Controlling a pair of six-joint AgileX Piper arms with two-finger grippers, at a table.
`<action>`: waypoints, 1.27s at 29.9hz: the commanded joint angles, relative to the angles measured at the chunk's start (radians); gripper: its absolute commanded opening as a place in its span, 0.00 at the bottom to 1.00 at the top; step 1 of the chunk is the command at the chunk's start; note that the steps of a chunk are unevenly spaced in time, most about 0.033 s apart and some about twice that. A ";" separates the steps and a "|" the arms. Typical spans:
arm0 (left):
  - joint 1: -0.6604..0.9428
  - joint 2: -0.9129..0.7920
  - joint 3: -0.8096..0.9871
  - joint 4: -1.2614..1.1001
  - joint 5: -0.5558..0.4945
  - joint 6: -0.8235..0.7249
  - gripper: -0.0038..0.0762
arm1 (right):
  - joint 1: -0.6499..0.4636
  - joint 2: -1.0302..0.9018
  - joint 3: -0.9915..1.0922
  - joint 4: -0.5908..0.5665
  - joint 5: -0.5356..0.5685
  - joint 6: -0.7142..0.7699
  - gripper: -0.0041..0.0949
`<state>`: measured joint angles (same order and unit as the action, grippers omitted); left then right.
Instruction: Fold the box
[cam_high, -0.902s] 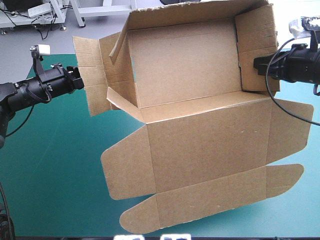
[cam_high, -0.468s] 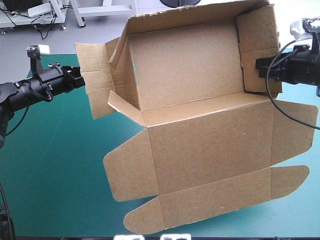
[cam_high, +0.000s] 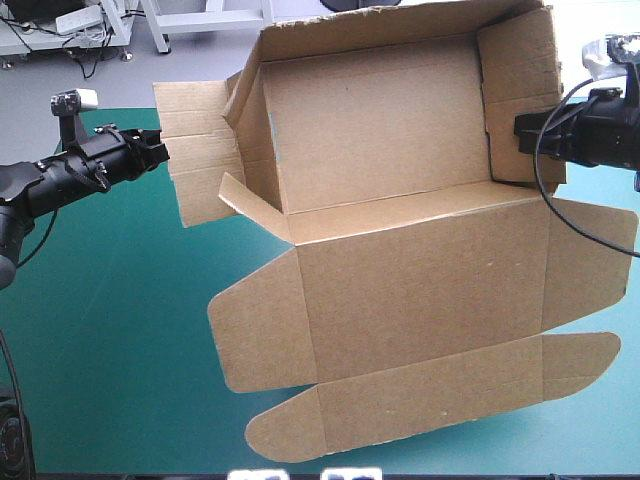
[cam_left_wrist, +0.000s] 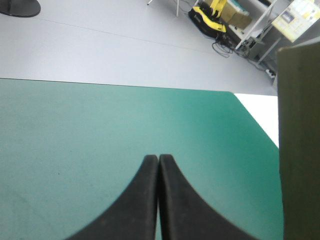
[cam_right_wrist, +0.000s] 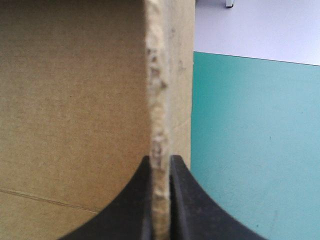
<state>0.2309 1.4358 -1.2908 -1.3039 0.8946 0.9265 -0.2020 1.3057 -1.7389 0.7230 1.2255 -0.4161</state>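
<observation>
The brown box (cam_high: 400, 270) is held tilted above the teal-green cover, its tray walls partly raised and its lid with rounded flaps hanging toward the front. My right gripper (cam_high: 518, 130) is shut on the tray's right side wall; in the right wrist view the wall's raw edge (cam_right_wrist: 159, 100) runs between the fingers of that gripper (cam_right_wrist: 160, 159). My left gripper (cam_high: 163, 152) sits just left of the box's spread left side flap (cam_high: 195, 150). In the left wrist view this gripper (cam_left_wrist: 158, 159) is shut with nothing in it, and the box (cam_left_wrist: 300, 150) stands off to one side.
The teal-green cover (cam_high: 100, 330) lies bare under and to the left of the box. The table's far edge (cam_left_wrist: 115, 84) runs ahead of the left gripper, with grey floor beyond it.
The box has drifted a little to the right, and its hanging lid flaps with it. The left arm has tilted slightly, its gripper staying shut beside the left flap.
</observation>
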 joint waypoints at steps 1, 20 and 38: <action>0.031 -0.007 -0.029 -0.166 0.065 -0.015 0.04 | 0.000 -0.008 -0.025 0.033 -0.079 0.023 0.04; 0.139 0.008 -0.029 -0.218 0.304 -0.030 0.04 | 0.000 0.097 -0.059 0.142 -0.084 -0.009 0.04; 0.098 0.088 -0.029 -0.339 0.410 -0.004 0.04 | 0.160 0.099 -0.152 0.008 -0.040 0.057 0.04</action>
<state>0.3551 1.5689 -1.2908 -1.5412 1.1938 0.9167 -0.0902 1.4365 -1.8594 0.7407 1.2464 -0.3881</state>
